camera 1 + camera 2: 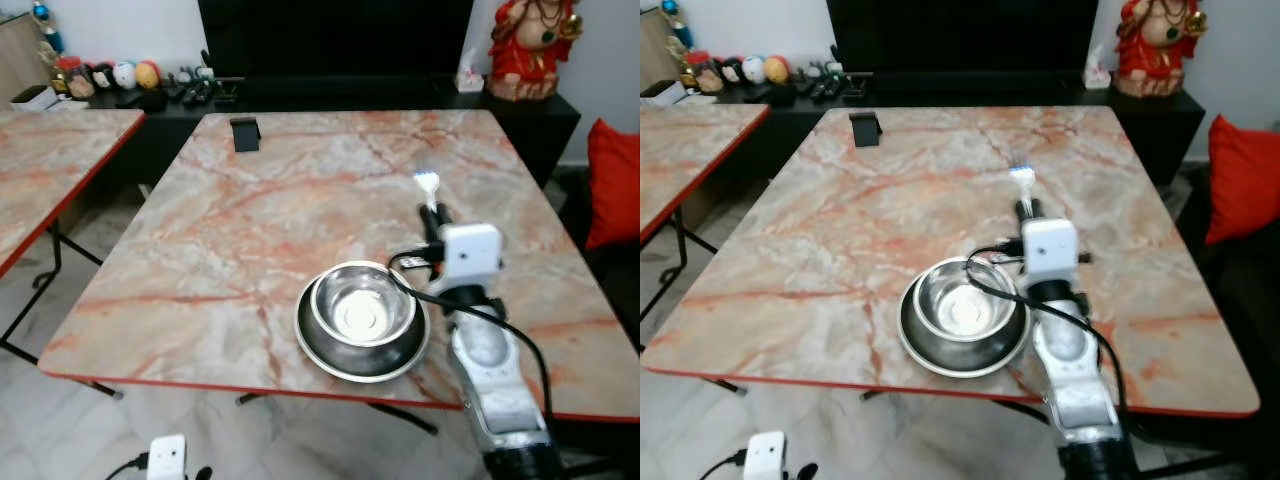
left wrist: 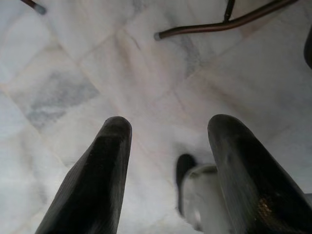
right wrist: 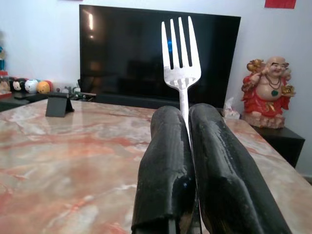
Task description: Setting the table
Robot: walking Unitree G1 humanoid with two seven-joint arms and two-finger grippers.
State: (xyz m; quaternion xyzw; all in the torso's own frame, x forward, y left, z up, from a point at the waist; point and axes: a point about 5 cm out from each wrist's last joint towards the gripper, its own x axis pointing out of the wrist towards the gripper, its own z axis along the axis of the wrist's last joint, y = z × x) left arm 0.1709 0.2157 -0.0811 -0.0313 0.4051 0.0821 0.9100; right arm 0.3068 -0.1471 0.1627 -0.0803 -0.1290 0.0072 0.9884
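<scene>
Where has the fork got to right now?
The fork is pinched between the right gripper fingers, tines pointing ahead, above the marble table just right of and beyond the steel bowl on its plate.

Dark television (image 3: 146,53), red laughing figurine (image 1: 528,45), red cushion (image 1: 612,185), perhaps small toys (image 1: 105,75) on the sideboard (image 1: 400,100).

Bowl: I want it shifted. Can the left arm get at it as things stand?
Probably not now: the left tool hangs open, low over the floor, in front of the table holding the bowl.
</scene>
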